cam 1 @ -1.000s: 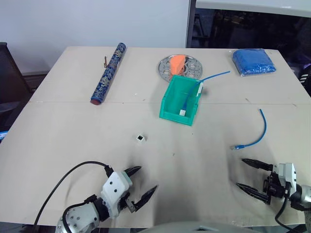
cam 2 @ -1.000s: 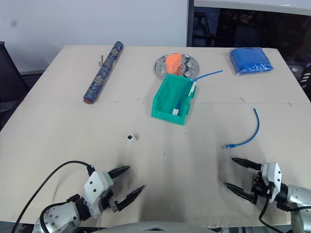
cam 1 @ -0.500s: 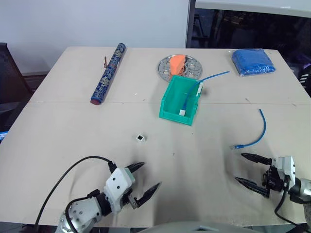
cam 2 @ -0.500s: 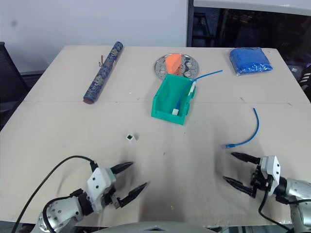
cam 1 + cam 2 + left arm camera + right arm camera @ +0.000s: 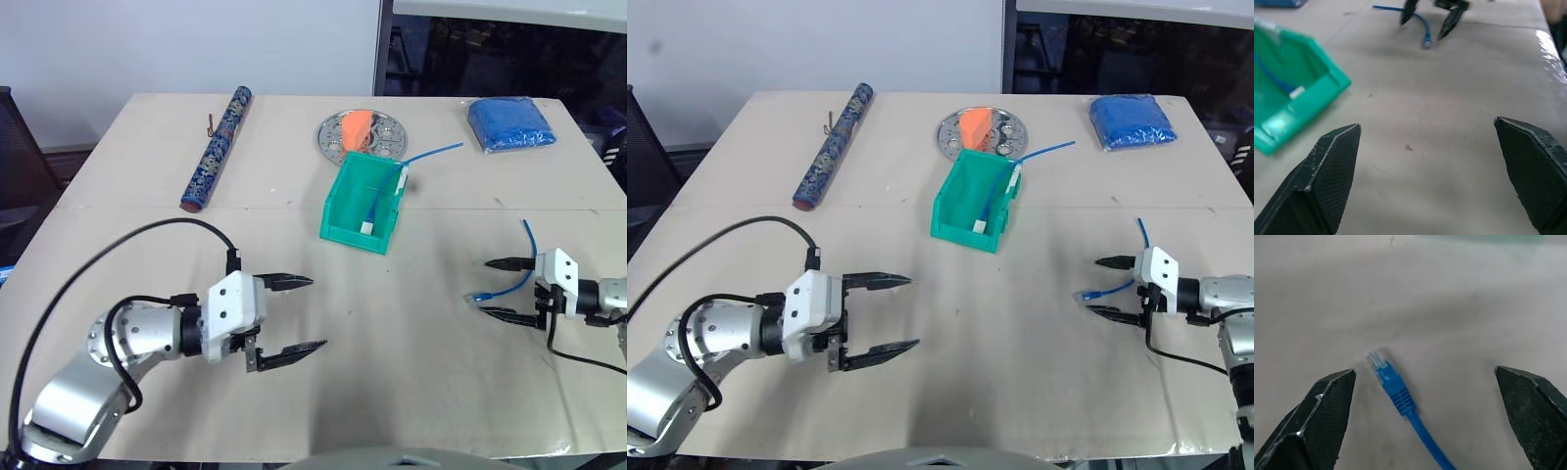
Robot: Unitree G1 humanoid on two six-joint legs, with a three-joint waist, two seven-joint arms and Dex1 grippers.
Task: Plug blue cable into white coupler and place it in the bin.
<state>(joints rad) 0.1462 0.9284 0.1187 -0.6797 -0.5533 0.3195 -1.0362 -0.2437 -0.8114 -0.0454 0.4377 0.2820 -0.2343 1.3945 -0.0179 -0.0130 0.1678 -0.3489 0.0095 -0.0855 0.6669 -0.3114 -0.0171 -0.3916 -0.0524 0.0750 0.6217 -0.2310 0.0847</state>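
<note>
From the head cameras, the right gripper (image 5: 498, 288) hangs low over the table (image 5: 118, 245) with its two black fingers spread wide and empty, the plug end of the blue cable (image 5: 507, 283) lying on the table between the fingertips; it looks lined up that way so the fingers can close on the plug, not the slack curve behind it. The left gripper (image 5: 301, 315) is also splayed open and holds nothing, raised over the near-left part of the table and pointing across toward the right; I can't make out the white coupler in these views, and I'd guess the arm is covering the spot it needs to reach. The bin (image 5: 343, 208) sits further back near the middle, well apart from both grippers, its low front turned this way, and it already carries a longer blue cable (image 5: 431, 153) with a white end block, so the drop-off point is ready. Behind it lie a round metal plate (image 5: 338, 132), a patterned roll (image 5: 217, 147) and a folded blue cloth (image 5: 509, 124), all out of the way. The left wrist camera looks across bare table past its parted fingers to the bin's corner and, farther off, the other gripper astride the cable. The right wrist camera has the blue plug (image 5: 1387, 377) lying flat on the table midway between its fingers, untouched, which reads to me as the approach just before the grasp.
</note>
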